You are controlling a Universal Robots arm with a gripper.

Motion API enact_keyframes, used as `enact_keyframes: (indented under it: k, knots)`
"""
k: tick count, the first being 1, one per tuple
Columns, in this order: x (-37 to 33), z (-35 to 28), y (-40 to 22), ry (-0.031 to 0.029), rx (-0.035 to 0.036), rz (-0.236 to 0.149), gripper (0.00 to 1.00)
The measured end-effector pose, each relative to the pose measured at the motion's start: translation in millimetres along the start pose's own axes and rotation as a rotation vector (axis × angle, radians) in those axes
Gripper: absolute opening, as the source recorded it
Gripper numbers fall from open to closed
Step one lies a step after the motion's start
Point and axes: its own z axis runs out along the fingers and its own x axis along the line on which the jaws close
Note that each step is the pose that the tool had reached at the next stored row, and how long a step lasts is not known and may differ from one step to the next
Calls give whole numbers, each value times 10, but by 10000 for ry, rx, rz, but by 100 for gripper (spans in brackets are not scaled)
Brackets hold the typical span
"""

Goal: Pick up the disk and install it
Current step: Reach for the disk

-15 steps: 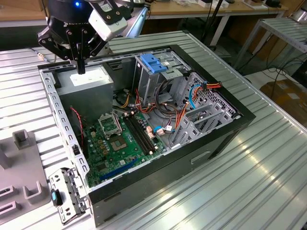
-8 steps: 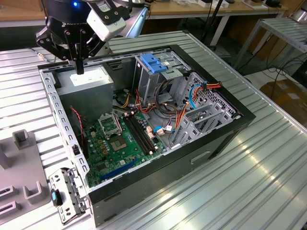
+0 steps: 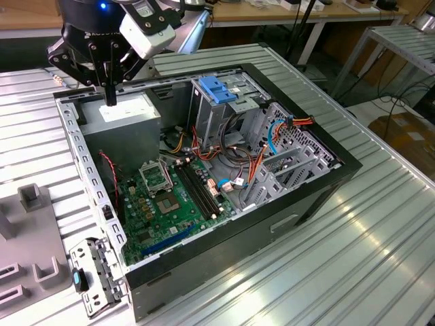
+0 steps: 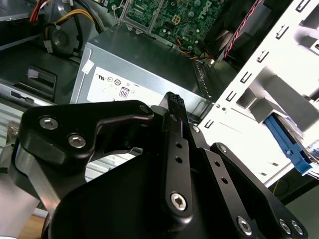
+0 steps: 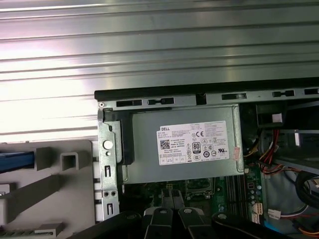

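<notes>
The open computer case (image 3: 319, 190) lies in the middle of the ribbed metal table (image 3: 380, 258). The gripper (image 3: 110, 100), its fingers closed together, hangs just above the grey power-supply box (image 3: 132, 114) in the case's far corner, on the exterior view's left. The drive cage (image 3: 217, 95) with a blue latch stands near this box.

The desk (image 3: 380, 224) is ribbed bare metal with a bright sheen. The power supply (image 5: 144, 144) is dull grey sheet metal with a white paper sticker (image 5: 197, 143). The gripper (image 4: 172, 99) is matt black, with shiny screws (image 4: 178, 201). The latch (image 3: 217, 89) is blue plastic.
</notes>
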Motion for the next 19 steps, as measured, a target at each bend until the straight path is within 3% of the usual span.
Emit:
enact_keyframes:
  k: [19]
  knots:
    - [71,-2,-5,0,0,0,11]
